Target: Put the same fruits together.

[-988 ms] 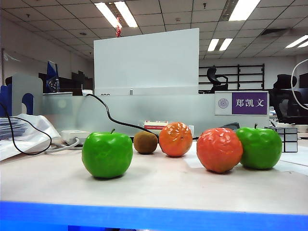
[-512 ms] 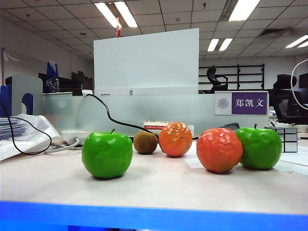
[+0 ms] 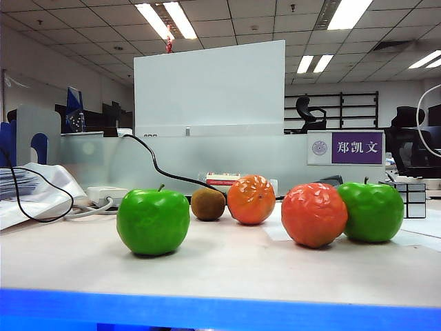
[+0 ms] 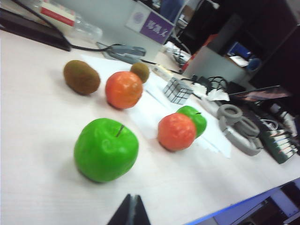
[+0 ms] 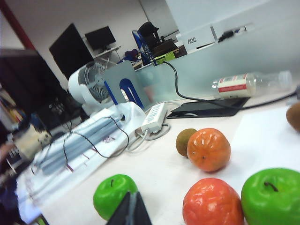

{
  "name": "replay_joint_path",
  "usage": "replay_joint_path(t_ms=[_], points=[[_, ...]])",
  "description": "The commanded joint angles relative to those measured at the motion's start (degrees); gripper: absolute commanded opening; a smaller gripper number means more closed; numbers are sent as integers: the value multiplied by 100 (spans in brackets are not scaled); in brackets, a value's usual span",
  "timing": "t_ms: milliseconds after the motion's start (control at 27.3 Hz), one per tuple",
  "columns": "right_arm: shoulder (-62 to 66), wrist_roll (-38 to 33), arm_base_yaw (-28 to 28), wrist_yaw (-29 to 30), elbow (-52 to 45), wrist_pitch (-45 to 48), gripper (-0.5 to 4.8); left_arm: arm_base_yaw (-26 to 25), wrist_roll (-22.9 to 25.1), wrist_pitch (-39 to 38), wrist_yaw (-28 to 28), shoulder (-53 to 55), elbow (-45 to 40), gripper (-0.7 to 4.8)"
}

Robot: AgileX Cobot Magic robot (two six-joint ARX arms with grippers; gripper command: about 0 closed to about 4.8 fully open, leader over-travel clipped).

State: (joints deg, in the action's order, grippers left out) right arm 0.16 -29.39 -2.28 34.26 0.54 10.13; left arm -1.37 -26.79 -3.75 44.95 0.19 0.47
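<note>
Two green apples stand on the white table, one at the left (image 3: pixel 153 222) and one at the far right (image 3: pixel 374 211). An orange-red fruit (image 3: pixel 314 214) touches the right apple, and a second orange fruit (image 3: pixel 251 200) sits farther back beside a brown kiwi (image 3: pixel 208 204). Neither gripper shows in the exterior view. My left gripper (image 4: pixel 132 200) is shut and empty, just short of the nearer apple (image 4: pixel 106 150). My right gripper (image 5: pixel 132 198) is also shut and empty, its tips overlapping the farther apple (image 5: pixel 114 194), with the orange-red fruit (image 5: pixel 213 203) and the other apple (image 5: pixel 273 197) beside it.
A mirror cube (image 3: pixel 412 200) stands behind the right apple. A power strip (image 3: pixel 105 194), black cable and papers (image 3: pixel 34 189) lie at the back left. A lying bottle (image 5: pixel 248 84), a fan (image 5: pixel 91 84), headphones (image 4: pixel 239 129) and a second kiwi (image 4: pixel 140 72) are near. The table's blue front edge (image 3: pixel 220 307) runs along the front.
</note>
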Motion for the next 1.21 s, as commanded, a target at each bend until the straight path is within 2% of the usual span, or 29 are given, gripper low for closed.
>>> replay_joint_path(t_ms=[37, 110, 220, 293, 476, 695, 732, 842, 988, 1025, 1098, 1135, 1208], points=[[-7, 629, -247, -494, -24, 85, 0, 33, 175, 116, -20, -7, 20, 62], [28, 796, -437, -782, -24, 83, 3, 81, 173, 168, -81, -7, 22, 62], [236, 881, -761, -1252, -22, 109, 47, 181, 173, 223, -149, -7, 22, 62], [487, 1108, -979, -1464, -20, 286, 50, 258, 170, 216, -256, -7, 22, 62], [1569, 1469, -1427, -1786, 212, 1075, 50, 398, 168, 216, -271, -7, 22, 62], [3724, 1976, -1829, -1746, 1141, 1884, 64, 442, 166, 216, -269, -7, 22, 62], [4181, 2048, -1917, -1744, 1338, 2063, 95, 442, 166, 219, -269, -7, 22, 62], [5248, 2116, -2133, -1749, 1862, 2214, 231, 442, 162, 219, -269, -7, 22, 62], [6137, 2304, -2271, -1819, 2306, 2221, 255, 442, 129, 219, -225, -7, 26, 62], [6321, 2461, -2328, -1980, 2385, 2229, 292, 442, 127, 219, -212, -7, 26, 62], [6465, 2651, -2354, -2358, 2435, 2203, 432, 442, 127, 221, -94, -7, 26, 62], [6511, 2850, -2361, -2516, 2446, 2168, 479, 442, 129, 221, -48, -7, 26, 62], [6561, 3145, -2361, -2542, 2448, 2094, 479, 439, 127, 216, -33, -7, 26, 62]])
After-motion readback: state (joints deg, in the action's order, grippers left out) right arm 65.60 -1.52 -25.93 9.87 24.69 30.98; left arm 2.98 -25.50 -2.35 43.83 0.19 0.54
